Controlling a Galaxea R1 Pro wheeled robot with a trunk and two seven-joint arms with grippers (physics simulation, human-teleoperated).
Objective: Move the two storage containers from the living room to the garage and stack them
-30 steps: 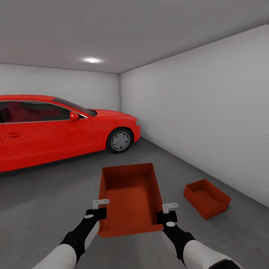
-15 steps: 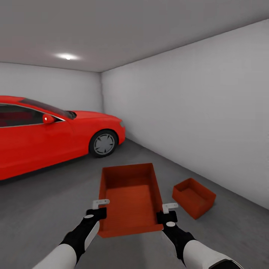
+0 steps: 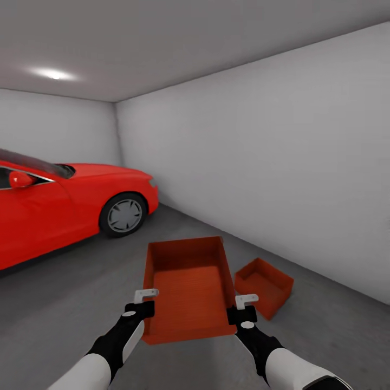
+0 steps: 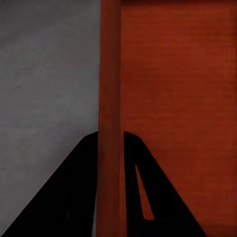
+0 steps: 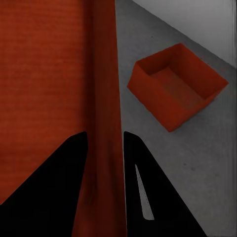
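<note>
— Orange-red carried container (image 3: 187,290) hangs between our left gripper (image 3: 145,303) and right gripper (image 3: 245,307), each clamped on a side wall; the second container (image 3: 264,287) sits on the concrete floor (image 3: 65,292) at two o'clock, red car (image 3: 59,206) at ten.

— Left wrist: wall pinched between fingers (image 4: 64,197).

— Right wrist: same grip; we'd square up over that bin (image 5: 177,91), then lower level.

To your left you have a glossy red car (image 3: 59,208), its grey-spoked front wheel (image 3: 124,215) facing you. A round white ceiling light (image 3: 53,73) glows above it, near the far plain white wall (image 3: 54,127).
</note>
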